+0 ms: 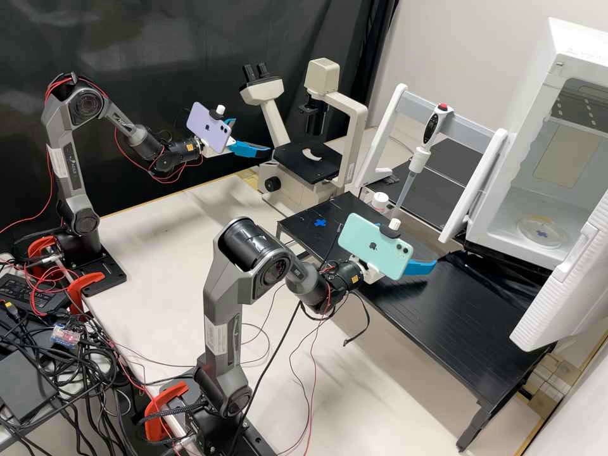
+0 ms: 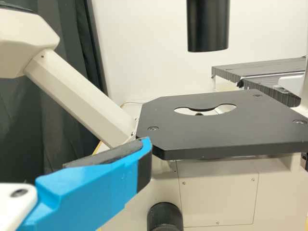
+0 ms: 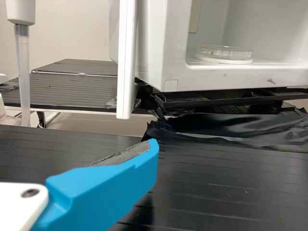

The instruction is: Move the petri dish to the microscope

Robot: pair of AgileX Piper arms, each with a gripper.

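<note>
In the high view, a mint phone (image 1: pixel 373 246) hides part of the right hand (image 1: pixel 423 266), and a lilac phone (image 1: pixel 209 128) covers part of the left hand (image 1: pixel 254 140). Both hands are spread, the rubbery grey pad (image 2: pixel 115 153) of a smooth blue finger laid bare in the left wrist view, and another (image 3: pixel 122 156) in the right wrist view. The white cabinet (image 1: pixel 586 41) is cut off at the high view's right edge, and whatever the petri dish (image 1: pixel 541 232) contains is hard to make out.

That dish lies inside the cabinet, near its open front, well apart from the right hand. It is round, shallow and clear, resting on a white disc (image 3: pixel 226 61); a blue cross (image 1: pixel 542 234) shows at it. The right hand hangs over the black ribbed tabletop (image 1: pixel 443 323), in front of the cabinet, with crinkled, glossy black sheeting (image 3: pixel 226 130) between them along the tabletop's far edge.

The left hand is beside the cream microscope (image 1: pixel 356 126), near its flat matte stage (image 1: pixel 304 166), a plate with clipped corners and a rounded opening. Toward the tabletop's left end is another blue cross (image 1: pixel 320 222).
</note>
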